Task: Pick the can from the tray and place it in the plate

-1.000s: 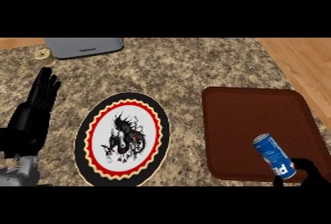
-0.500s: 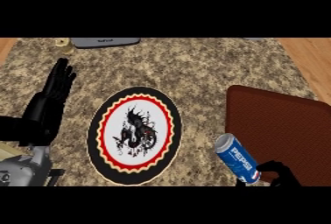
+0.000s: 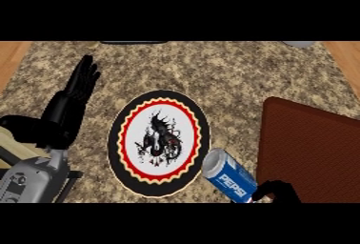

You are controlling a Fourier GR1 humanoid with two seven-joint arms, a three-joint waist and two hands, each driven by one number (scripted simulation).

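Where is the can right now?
In the head view the can is at lower right, held tilted by the right hand, between the plate and the tray.

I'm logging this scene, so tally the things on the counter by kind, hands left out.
Plate: 1
Tray: 1
Can: 1
Total: 3

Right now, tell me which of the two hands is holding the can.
The right hand, at the view's lower right, curled round the blue can. The left hand rests open at the left, holding nothing.
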